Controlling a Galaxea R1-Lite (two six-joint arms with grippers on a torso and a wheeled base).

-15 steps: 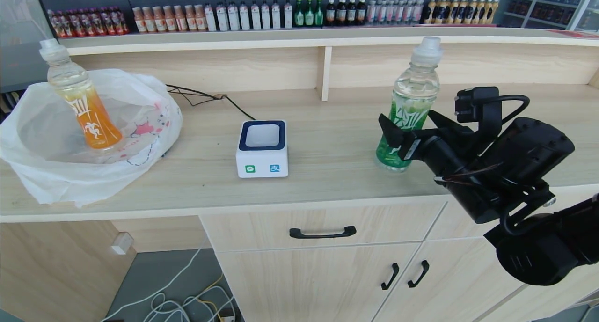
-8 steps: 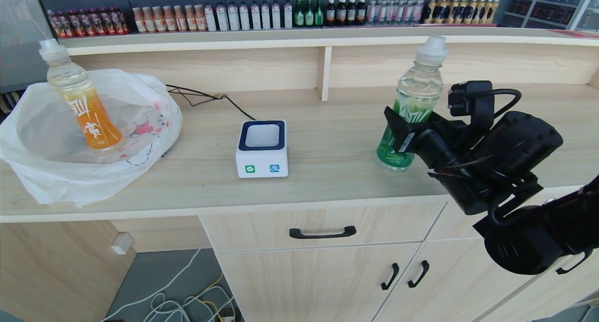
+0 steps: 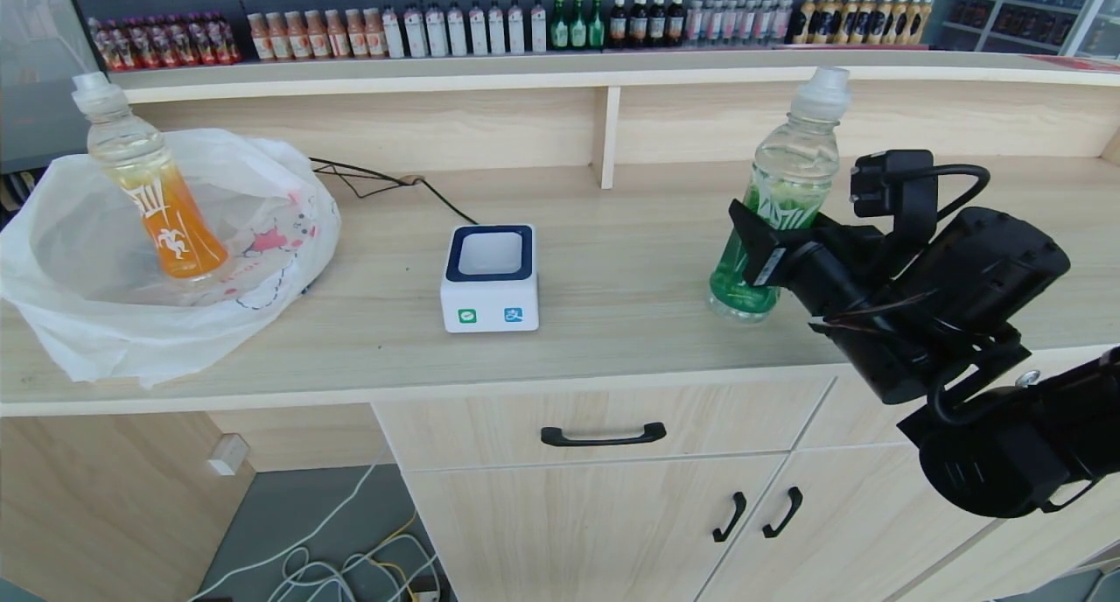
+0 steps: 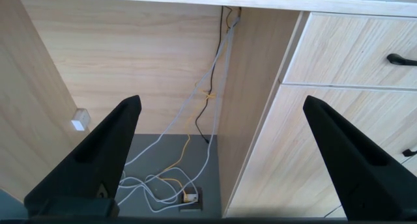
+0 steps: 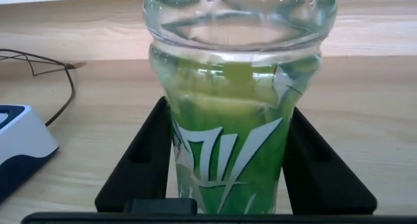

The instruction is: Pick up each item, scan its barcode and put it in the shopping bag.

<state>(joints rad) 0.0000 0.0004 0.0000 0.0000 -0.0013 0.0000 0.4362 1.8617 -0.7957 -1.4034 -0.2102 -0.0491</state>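
Note:
A green drink bottle (image 3: 785,191) with a white cap leans with its top to the right, on the right side of the wooden counter (image 3: 612,261). My right gripper (image 3: 779,234) is shut on its lower half. Both black fingers press the bottle's (image 5: 228,146) sides in the right wrist view. Its base sits at or just above the counter. A white scanner (image 3: 490,278) with a blue-rimmed window stands mid-counter. At the left, an orange bottle (image 3: 162,199) stands in the white shopping bag (image 3: 131,322). My left gripper (image 4: 221,101) hangs open below counter height, holding nothing.
A black cable (image 3: 385,182) runs along the counter behind the scanner. A raised shelf and divider (image 3: 605,134) close off the back. Drawers with black handles (image 3: 602,434) front the counter. Loose cables (image 4: 176,178) lie on the floor under the counter's open left bay.
My right gripper has closed in on the green bottle. The bottle leans slightly more than before, its cap shifting right. Bag, orange bottle and scanner have not moved.

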